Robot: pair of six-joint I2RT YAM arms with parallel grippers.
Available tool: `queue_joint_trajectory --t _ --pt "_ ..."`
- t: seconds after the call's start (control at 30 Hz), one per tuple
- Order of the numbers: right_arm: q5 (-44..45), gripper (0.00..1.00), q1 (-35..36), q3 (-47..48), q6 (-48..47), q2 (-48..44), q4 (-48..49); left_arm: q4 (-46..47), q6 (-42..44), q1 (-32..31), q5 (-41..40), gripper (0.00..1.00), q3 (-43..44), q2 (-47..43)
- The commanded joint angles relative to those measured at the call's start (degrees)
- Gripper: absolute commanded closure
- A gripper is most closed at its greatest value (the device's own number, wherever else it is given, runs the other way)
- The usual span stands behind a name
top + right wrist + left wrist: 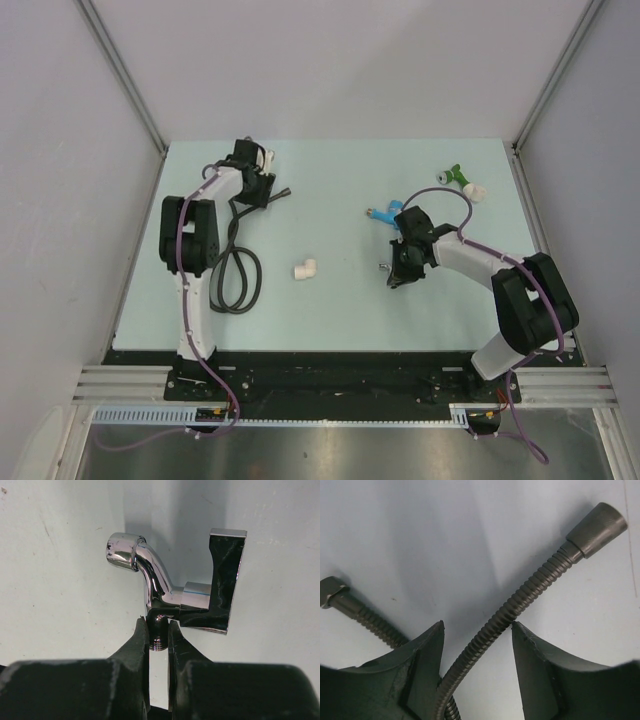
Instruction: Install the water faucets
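Note:
A shiny chrome water faucet with a curved spout and a flat lever handle is held by its threaded stem. My right gripper is shut on that stem, just above the table. In the top view the faucet sits at the tip of the right gripper, right of centre. My left gripper is open at the far left. The long black flexible hose runs between its fingers, not clamped. The hose's knurled end lies beyond the fingertips.
The hose loops down the left side of the pale green table. A white plastic elbow lies near the middle. A blue fitting sits behind the right gripper. A green fitting and a white piece lie at the far right.

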Motion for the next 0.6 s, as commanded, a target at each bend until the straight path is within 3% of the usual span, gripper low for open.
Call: queue_joint_trajectory --t 0.0,0.1,0.43,0.57 --pt "-0.8 1.00 1.0 0.1 1.1 -2.4 -1.1 -2.6 4.6 -0.5 1.4 0.41 4.2 2.4" --pt "-0.8 1.00 1.1 0.1 1.4 -2.6 -1.1 -3.8 4.5 -0.8 1.4 0.45 4.5 3.4" --pt "-0.3 1.00 1.4 0.1 1.9 -2.8 1.3 -5.0 3.6 -2.5 3.1 0.93 1.0 -5.7" --pt "1.2 0.99 1.5 0.1 2.9 -3.4 2.8 -3.3 1.0 -4.0 4.0 1.00 -2.2 -12.2"
